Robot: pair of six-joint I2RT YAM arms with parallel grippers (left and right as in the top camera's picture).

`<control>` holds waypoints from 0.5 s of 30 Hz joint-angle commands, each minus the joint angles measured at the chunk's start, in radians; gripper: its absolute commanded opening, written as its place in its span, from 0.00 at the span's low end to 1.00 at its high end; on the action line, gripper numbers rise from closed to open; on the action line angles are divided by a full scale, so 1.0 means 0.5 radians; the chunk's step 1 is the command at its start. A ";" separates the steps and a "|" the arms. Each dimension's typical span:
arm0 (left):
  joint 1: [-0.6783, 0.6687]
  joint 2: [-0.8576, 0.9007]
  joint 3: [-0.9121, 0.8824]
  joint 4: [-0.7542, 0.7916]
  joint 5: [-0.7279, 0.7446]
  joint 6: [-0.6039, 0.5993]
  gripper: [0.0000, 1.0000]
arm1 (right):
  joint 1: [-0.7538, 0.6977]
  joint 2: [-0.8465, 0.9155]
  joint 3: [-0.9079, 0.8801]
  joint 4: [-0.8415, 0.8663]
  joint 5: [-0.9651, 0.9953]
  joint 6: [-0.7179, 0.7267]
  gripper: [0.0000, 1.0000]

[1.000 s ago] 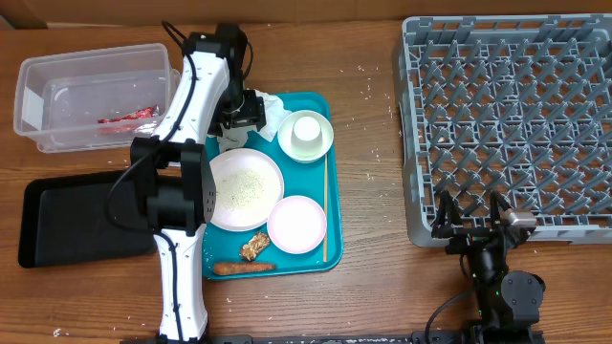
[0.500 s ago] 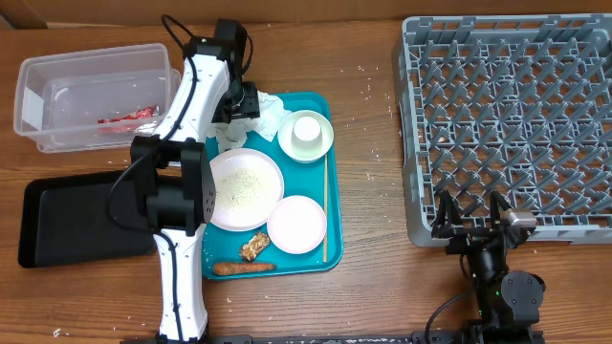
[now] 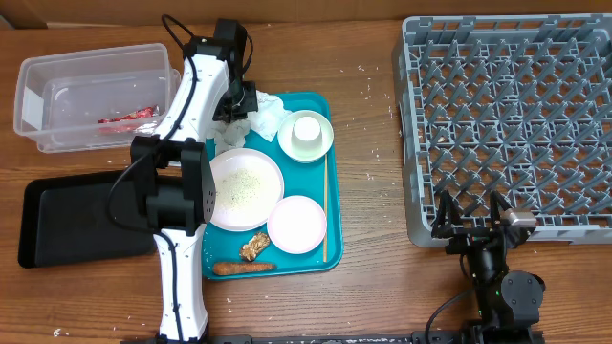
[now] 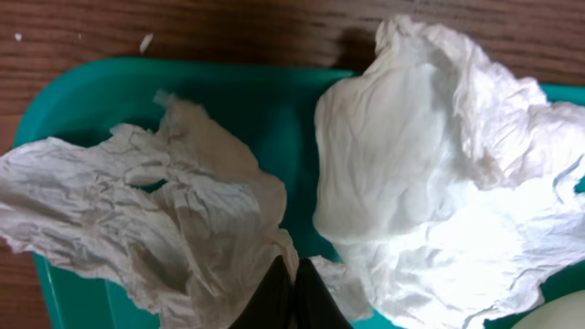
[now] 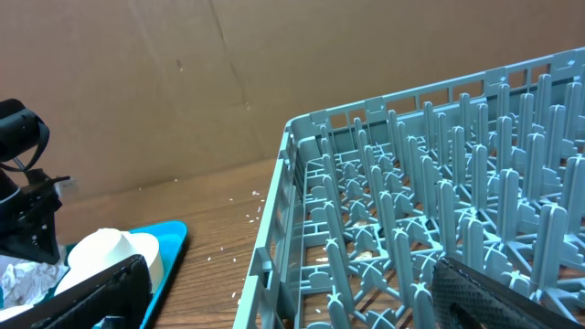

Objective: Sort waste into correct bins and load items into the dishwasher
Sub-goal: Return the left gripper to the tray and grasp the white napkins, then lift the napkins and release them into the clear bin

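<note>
Two crumpled white tissues [image 4: 430,183] [image 4: 155,219] lie at the back left of the teal tray [image 3: 319,101]. My left gripper [image 4: 294,267] is down on them, shut on the edge of the left tissue [image 3: 232,132]. The tray also holds a plate of rice grains [image 3: 246,188], a small plate [image 3: 297,224], a bowl with a cup [image 3: 306,134], a wooden stick [image 3: 325,205], a brown chunk [image 3: 254,247] and a carrot [image 3: 244,268]. A red wrapper [image 3: 129,117] lies in the clear tub [image 3: 57,72]. My right gripper [image 5: 302,306] stands open, holding nothing, at the grey dish rack's [image 3: 512,124] front edge.
The black tray [image 3: 76,225] sits at the left, in front of the clear tub. Loose rice grains dot the wood between the teal tray and the rack. A cardboard wall runs along the back.
My left gripper's jaws have closed from wide open onto the tissue, after shifting slightly toward the tray's back edge. The right arm has not moved.
</note>
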 commanded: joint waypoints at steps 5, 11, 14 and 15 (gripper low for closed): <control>-0.001 0.007 0.377 -0.267 0.024 -0.140 0.04 | 0.011 -0.016 -0.021 0.011 0.020 -0.014 1.00; 0.010 -0.024 1.057 -0.506 -0.040 -0.175 0.04 | 0.011 -0.016 -0.021 0.011 0.020 -0.014 1.00; 0.043 -0.042 1.349 -0.514 -0.222 -0.243 0.04 | 0.011 -0.016 -0.021 0.011 0.020 -0.014 1.00; 0.059 -0.046 1.431 -0.509 -0.312 -0.282 0.04 | 0.011 -0.016 -0.021 0.011 0.020 -0.014 1.00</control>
